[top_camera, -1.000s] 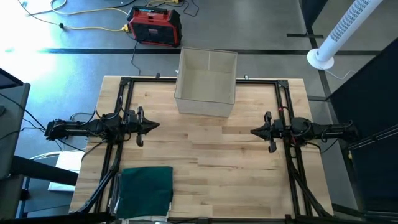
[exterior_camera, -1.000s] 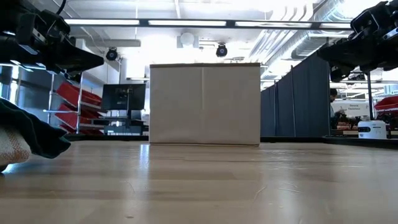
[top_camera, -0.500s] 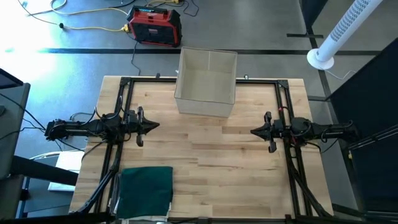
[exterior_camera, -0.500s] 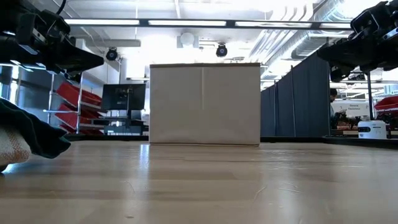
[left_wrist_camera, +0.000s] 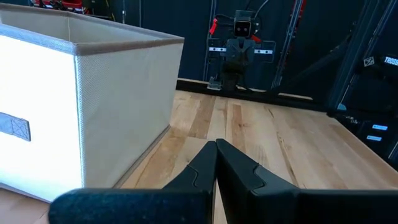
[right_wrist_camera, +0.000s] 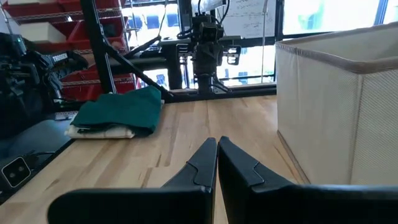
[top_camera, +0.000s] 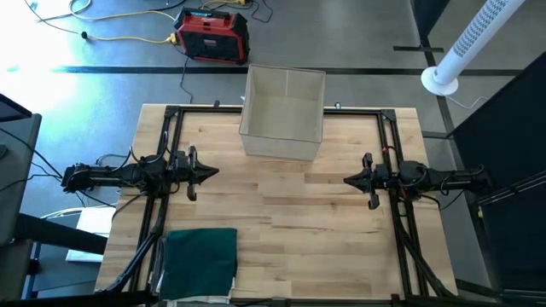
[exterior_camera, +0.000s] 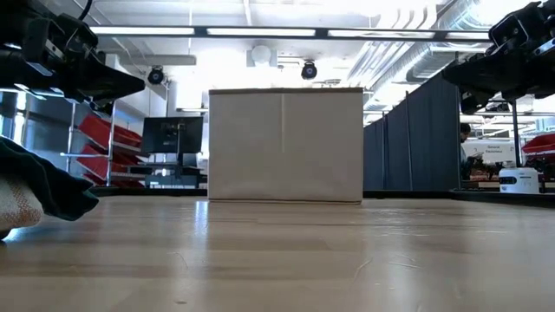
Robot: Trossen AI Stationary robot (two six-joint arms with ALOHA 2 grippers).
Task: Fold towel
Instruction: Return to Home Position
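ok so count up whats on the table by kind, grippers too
towels: 2, a green towel on a white towel; anything under them is hidden
boxes: 1, the box at the far edge
grippers: 2, the left gripper and the right gripper, both shut and holding nothing
total: 5

Your table (top_camera: 324,213): pale wood strips, smooth, low sheen. Bin (left_wrist_camera: 124,93): cream woven cloth, matt, fine grid texture; tan cloth trim at rim. Green towel (top_camera: 201,256): soft matt cloth. White towel (exterior_camera: 16,208): coarse, bumpy weave. Frame (top_camera: 358,111): black metal, matt. Left fingers (left_wrist_camera: 242,174): dark, smooth, matt; you may log as plastic.
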